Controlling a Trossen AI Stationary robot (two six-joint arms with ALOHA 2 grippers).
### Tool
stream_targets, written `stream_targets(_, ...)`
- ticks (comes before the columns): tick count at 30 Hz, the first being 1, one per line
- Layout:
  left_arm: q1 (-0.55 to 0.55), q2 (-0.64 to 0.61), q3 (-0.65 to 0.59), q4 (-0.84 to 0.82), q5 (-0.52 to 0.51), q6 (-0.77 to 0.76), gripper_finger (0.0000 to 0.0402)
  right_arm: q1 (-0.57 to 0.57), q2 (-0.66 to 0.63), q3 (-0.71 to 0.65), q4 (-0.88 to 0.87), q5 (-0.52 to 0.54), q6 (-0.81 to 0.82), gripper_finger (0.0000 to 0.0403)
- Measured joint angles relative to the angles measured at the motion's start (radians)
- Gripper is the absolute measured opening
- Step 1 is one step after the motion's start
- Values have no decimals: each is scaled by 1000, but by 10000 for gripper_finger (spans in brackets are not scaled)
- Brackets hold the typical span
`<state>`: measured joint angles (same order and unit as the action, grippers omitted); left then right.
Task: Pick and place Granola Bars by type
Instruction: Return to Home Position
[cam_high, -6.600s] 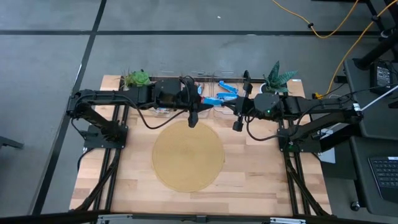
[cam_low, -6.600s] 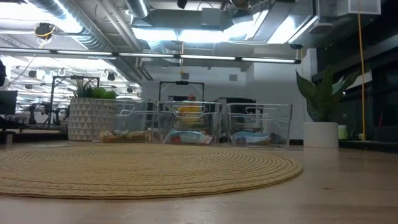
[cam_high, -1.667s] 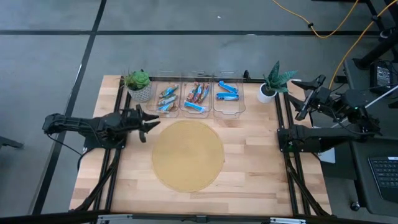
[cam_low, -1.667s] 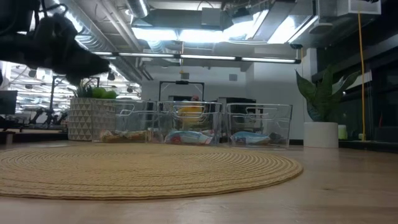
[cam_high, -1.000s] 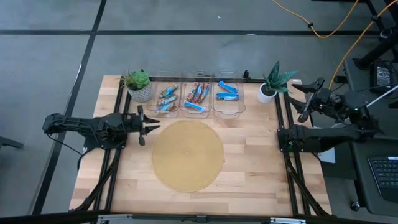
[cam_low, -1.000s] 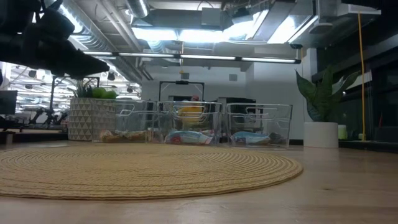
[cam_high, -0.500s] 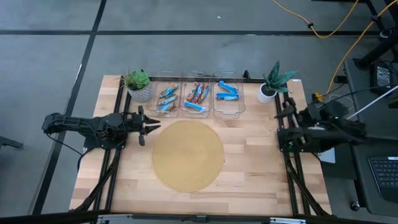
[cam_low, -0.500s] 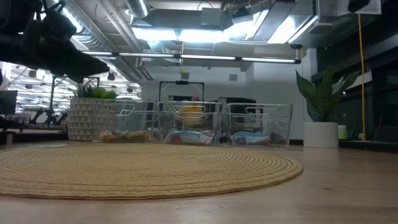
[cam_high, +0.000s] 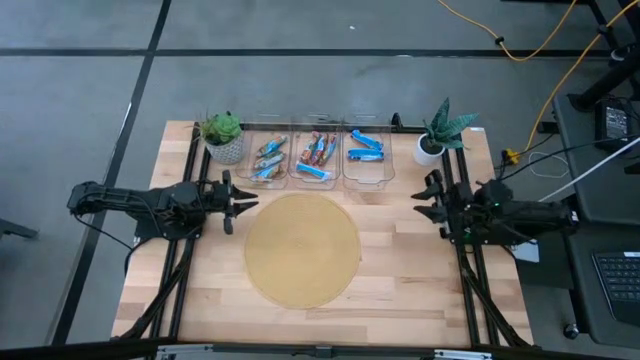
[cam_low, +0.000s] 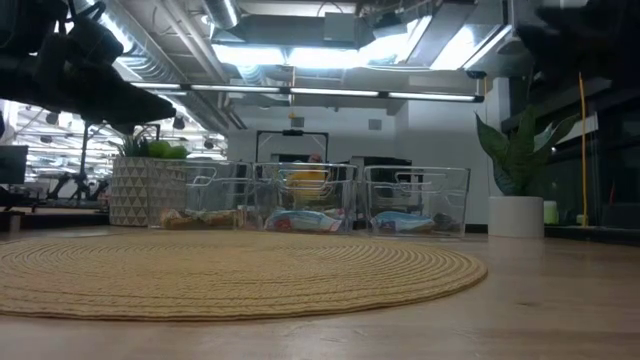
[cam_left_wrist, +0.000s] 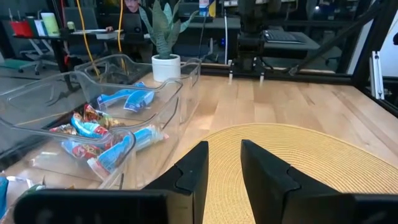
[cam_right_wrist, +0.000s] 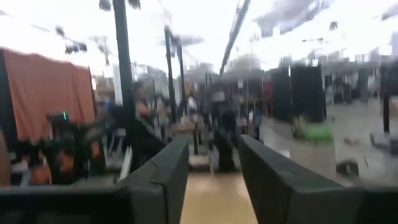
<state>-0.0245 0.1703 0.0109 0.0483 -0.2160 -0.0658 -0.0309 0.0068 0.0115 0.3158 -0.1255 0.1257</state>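
Since the granola bars (cam_high: 318, 150) all lie in the bins (cam_high: 366, 184), I want my left gripper (cam_high: 235, 200) and right gripper (cam_high: 426, 197), both empty and parted, tucked back clear of the spiky plant (cam_high: 441, 122).

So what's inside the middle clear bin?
Granola bars: a few red-brown ones piled together and a blue one nearer the mat. They overlap, so anything beneath is hidden.

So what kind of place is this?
Probably a robot lab: a left arm and right arm beside a wooden table, bare ceiling pipes overhead, and a keyboard nearby.
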Motion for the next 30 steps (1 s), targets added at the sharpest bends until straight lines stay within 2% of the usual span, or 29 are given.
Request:
stream_targets(4, 0, 0, 0, 0, 0, 0, 86, 0, -2, -5, -72, -20, -72, 106)
stream_targets(10, 0, 0, 0, 0, 0, 0, 82, 0, -1, -5, -179, -66, -169, 11)
stream_targets(12, 0, 0, 0, 0, 0, 0, 83, 0, -1, -5, -202, -68, -161, 11)
stream_targets(20, 0, 0, 0, 0, 0, 0, 87, 0, 1, -5, -262, -68, -87, 58)
stream_targets(30, 0, 0, 0, 0, 1, 0, 85, 0, 2, -5, -262, -68, -54, 64)
